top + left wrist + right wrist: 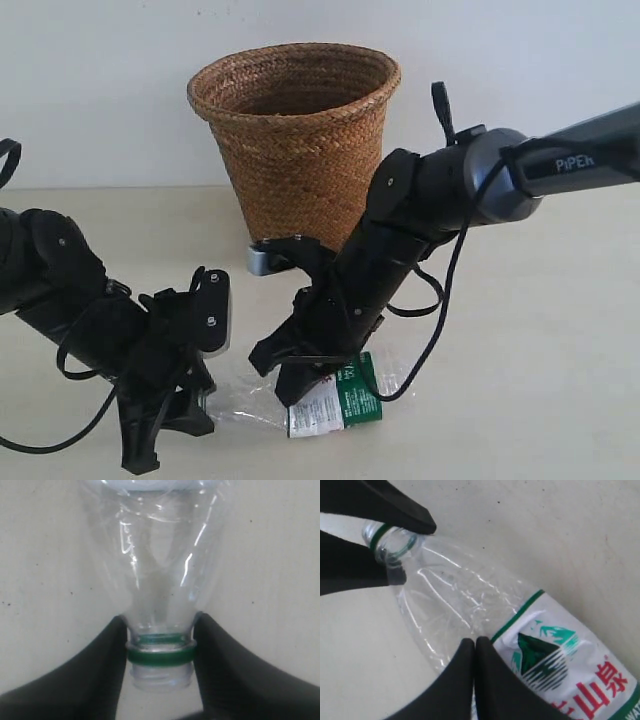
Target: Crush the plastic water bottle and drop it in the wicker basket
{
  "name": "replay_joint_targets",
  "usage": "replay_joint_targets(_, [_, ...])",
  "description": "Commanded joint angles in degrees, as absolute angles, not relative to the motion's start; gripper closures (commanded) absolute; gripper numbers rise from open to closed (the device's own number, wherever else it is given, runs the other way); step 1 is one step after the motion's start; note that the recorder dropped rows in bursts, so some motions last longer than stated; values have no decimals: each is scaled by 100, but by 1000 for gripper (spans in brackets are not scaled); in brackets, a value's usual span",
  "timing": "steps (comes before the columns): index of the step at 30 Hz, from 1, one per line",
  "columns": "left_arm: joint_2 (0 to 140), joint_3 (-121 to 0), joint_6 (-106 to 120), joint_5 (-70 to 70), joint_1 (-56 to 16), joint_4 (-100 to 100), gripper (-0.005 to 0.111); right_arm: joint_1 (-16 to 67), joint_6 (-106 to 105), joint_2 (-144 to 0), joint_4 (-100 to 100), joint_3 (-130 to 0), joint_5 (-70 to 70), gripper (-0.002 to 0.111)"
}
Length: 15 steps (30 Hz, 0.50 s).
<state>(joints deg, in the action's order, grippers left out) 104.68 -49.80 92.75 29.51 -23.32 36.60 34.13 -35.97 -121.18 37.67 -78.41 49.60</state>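
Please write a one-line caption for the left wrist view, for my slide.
Left gripper shut on the neck of the uncapped plastic water bottle.

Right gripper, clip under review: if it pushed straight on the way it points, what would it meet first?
The plastic water bottle: the right gripper, jaws together, points at its clear body beside the label. It looks at or nearly in contact; depth is unclear. The table lies beneath.
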Motion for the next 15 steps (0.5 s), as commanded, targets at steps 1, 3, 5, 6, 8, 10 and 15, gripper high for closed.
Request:
replay_joint_targets(1, [10440, -4992, 9259, 3173, -2359, 3660, 102, 3221, -3383, -12817, 2539, -8037, 4661, 108])
replay_joint_targets(3, [10440, -4992, 9259, 3173, -2359, 3660, 102, 3197, -3313, -12954, 2486, -8184, 4893, 108])
replay_joint_targets(5, [10440, -4992, 9259, 3173, -2359, 3660, 102, 3184, -3281, -13053, 2453, -8306, 5086, 108])
replay_joint_targets(6, [10440, -4992, 9259, 3173, -2359, 3660, 102, 3184, -3240, -13108, 2437, -8361, 5159, 108])
replay_joint_targets(8, [10440, -4992, 9259, 3173, -2359, 3660, 102, 3184, -3169, -13195, 2388, -8462, 5274, 108])
replay_joint_targets(10, [10440, -4992, 9259, 3173, -2359, 3660, 102, 3184, -3123, -13274, 2281, -8526, 5380, 108])
replay_joint_targets(15, [10440, -4992, 9259, 3191, -2359, 3660, 102, 3184, -3149, -13302, 2128, -8526, 5459, 108])
